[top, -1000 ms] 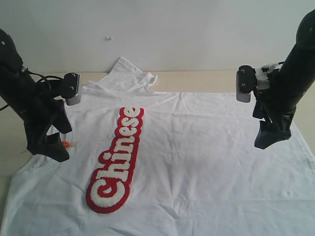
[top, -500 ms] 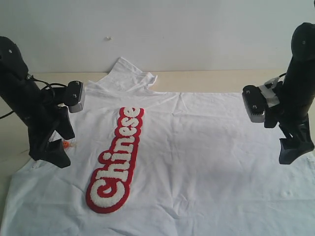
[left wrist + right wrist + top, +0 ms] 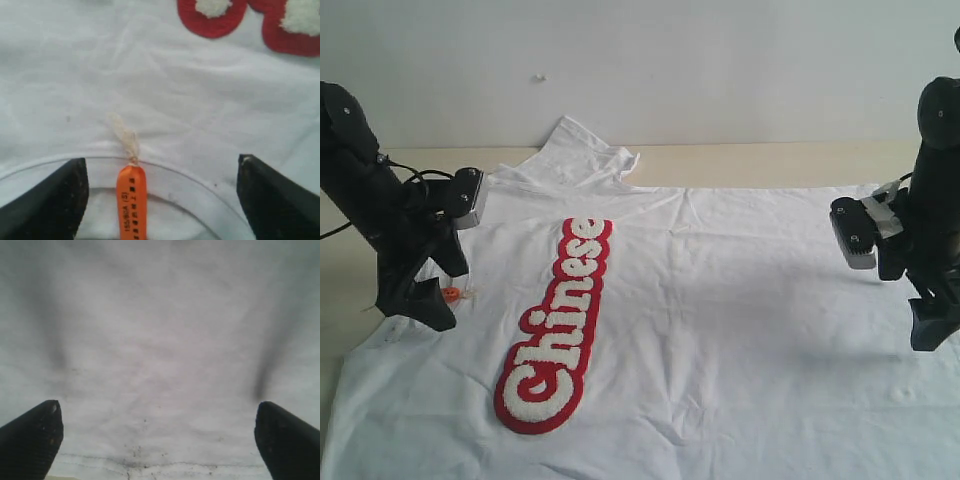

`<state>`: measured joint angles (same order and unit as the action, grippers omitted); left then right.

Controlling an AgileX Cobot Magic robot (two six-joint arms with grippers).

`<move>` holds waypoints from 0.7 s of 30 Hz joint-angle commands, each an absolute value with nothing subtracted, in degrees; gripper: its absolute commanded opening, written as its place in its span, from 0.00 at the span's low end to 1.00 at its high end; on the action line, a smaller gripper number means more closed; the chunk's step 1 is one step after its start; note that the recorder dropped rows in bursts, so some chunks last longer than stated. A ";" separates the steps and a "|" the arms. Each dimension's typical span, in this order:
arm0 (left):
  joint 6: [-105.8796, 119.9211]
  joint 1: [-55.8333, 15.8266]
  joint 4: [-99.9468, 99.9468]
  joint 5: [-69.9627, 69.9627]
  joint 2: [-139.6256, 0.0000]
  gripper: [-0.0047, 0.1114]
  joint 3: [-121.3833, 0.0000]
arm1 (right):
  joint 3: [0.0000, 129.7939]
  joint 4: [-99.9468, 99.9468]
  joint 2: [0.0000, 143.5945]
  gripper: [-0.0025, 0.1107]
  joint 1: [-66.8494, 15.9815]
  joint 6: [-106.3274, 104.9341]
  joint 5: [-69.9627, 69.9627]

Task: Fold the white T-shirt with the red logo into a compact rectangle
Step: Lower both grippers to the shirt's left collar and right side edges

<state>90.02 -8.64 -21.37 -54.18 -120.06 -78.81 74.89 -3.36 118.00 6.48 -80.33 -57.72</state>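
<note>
Right gripper (image 3: 932,328) shifts away from long red logo patch (image 3: 555,335) on white cotton T-shirt (image 3: 720,320), jaws apart, left gripper (image 3: 420,305) likewise apart.

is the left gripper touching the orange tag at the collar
Apart. The left wrist view shows the orange tag lying between the open fingers of the left gripper, with bare white shirt showing on both sides of it.

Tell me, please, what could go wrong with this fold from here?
The open left gripper straddles the orange tag at the collar; closing might pinch only the tag. The open right gripper hovers by the hem and could miss the edge. The far sleeve lies crumpled, so the fold may come out uneven.
</note>
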 commanded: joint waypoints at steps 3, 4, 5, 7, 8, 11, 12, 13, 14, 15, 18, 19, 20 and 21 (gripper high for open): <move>94.01 -8.10 -19.42 -54.97 -120.75 0.71 -82.53 | 75.22 -3.14 118.06 0.95 8.02 -80.26 -55.29; 94.02 -7.69 -18.51 -55.77 -121.34 0.71 -84.10 | 75.22 -2.99 118.06 0.95 8.02 -80.26 -55.29; 94.02 -7.43 -18.39 -56.18 -121.81 0.71 -84.82 | 75.22 -2.99 118.06 0.95 8.02 -80.26 -55.29; 94.02 -7.32 -18.11 -56.18 -123.27 0.71 -86.00 | 75.22 -2.99 118.06 0.95 8.02 -80.26 -55.29; 94.02 -7.32 -17.78 -56.18 -123.84 0.71 -86.17 | 75.22 -2.99 118.06 0.95 8.02 -80.26 -55.29; 94.02 -7.32 -17.17 -56.61 -124.56 0.71 -86.06 | 75.22 -3.01 118.06 0.95 8.02 -80.26 -54.88; 94.02 -7.32 -17.17 -56.61 -124.67 0.71 -85.96 | 75.22 -3.01 118.06 0.95 8.02 -80.26 -54.43; 94.02 -7.32 -17.17 -56.61 -124.67 0.71 -85.96 | 75.22 -3.01 118.30 0.95 8.02 -80.26 -53.97; 94.02 -7.32 -17.17 -56.61 -124.67 0.71 -85.96 | 75.22 -3.01 118.50 0.95 8.02 -80.26 -53.91; 94.02 -7.32 -17.17 -56.61 -124.67 0.71 -85.96 | 75.22 -2.97 118.83 0.95 8.02 -80.26 -53.91; 94.11 -7.32 -17.17 -56.44 -125.02 0.71 -85.14 | 75.22 -2.01 120.39 0.95 8.02 -80.26 -53.91; 94.11 -7.32 -17.17 -56.44 -125.27 0.71 -84.83 | 75.22 -1.38 120.71 0.95 8.02 -80.26 -53.91; 94.26 -7.43 -17.05 -56.32 -125.60 0.71 -84.48 | 75.22 -1.38 120.97 0.95 8.02 -80.26 -53.91; 94.27 -7.43 -17.01 -55.65 -126.17 0.71 -84.06 | 75.22 -1.12 121.30 0.95 8.02 -80.26 -53.75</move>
